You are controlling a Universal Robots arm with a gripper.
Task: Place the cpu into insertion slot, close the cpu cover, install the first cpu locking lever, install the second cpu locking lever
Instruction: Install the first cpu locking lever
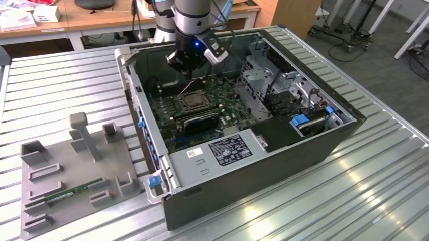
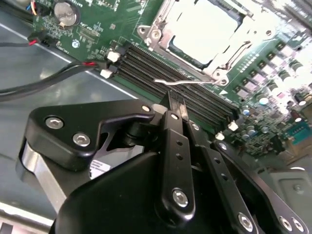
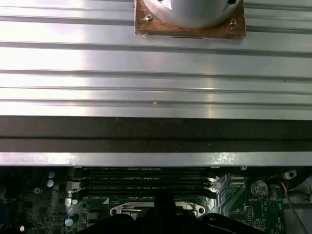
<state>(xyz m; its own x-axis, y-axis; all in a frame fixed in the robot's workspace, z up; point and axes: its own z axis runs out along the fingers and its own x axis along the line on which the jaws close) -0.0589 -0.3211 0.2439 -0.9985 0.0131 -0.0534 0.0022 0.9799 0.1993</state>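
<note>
The cpu (image 2: 202, 27) lies flat in its socket on the green motherboard (image 2: 273, 102), silvery top up. The cpu cover (image 2: 163, 34) is down around it as a metal frame. A thin wire locking lever (image 2: 192, 83) runs along the socket's edge beside the memory slots, and its hooked end (image 2: 158, 81) stands free. My black gripper (image 2: 175, 103) is shut with nothing between its tips, which sit just short of that hooked end. In the exterior view the gripper (image 1: 190, 70) hangs inside the open case, above the socket (image 1: 191, 102).
The open computer case (image 1: 335, 135) stands on a slatted aluminium table (image 1: 60, 90). A drive cage (image 1: 268, 80) fills the case's side toward the exterior view's right. Black cables (image 2: 44, 83) cross beside the board. A grey fixture (image 1: 74, 175) holding a memory stick lies at the exterior view's left.
</note>
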